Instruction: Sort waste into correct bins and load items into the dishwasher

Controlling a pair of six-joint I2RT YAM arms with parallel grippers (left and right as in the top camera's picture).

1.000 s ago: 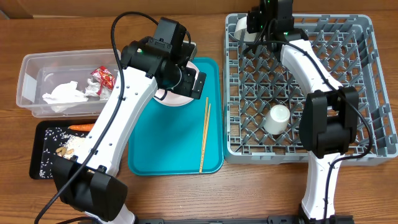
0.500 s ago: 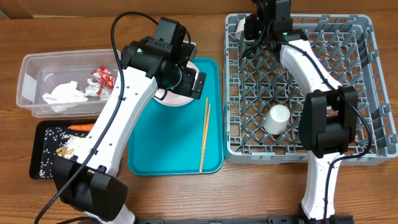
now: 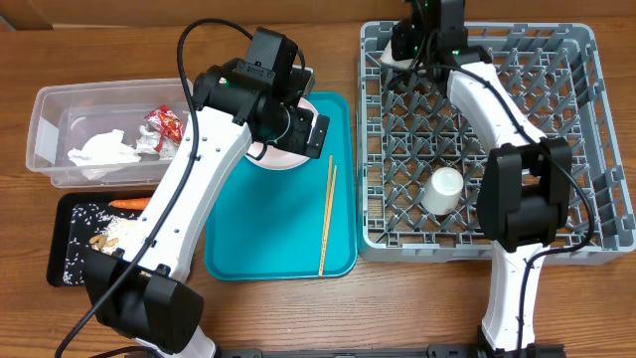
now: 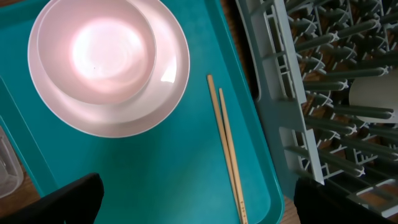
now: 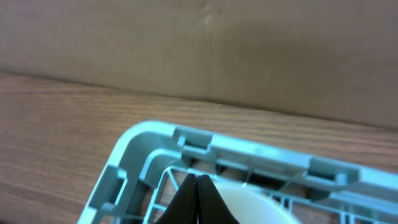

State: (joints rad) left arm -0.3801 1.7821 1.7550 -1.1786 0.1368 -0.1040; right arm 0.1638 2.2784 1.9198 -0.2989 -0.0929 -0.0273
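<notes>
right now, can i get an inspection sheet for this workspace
surface: wooden table
job's things: wrapper and tissue in clear tub; carrot, scraps, rice in black tray; bowl on plate and chopsticks on teal tray; cup in grey rack, second cup in its far corner
clutter: nothing seen
end effectors: left end effector open above the teal tray; right end effector shut at the rack's far corner
cables: left-arm cable loops overhead; right-arm cable runs alongside
surroundings: brown wall behind table
</notes>
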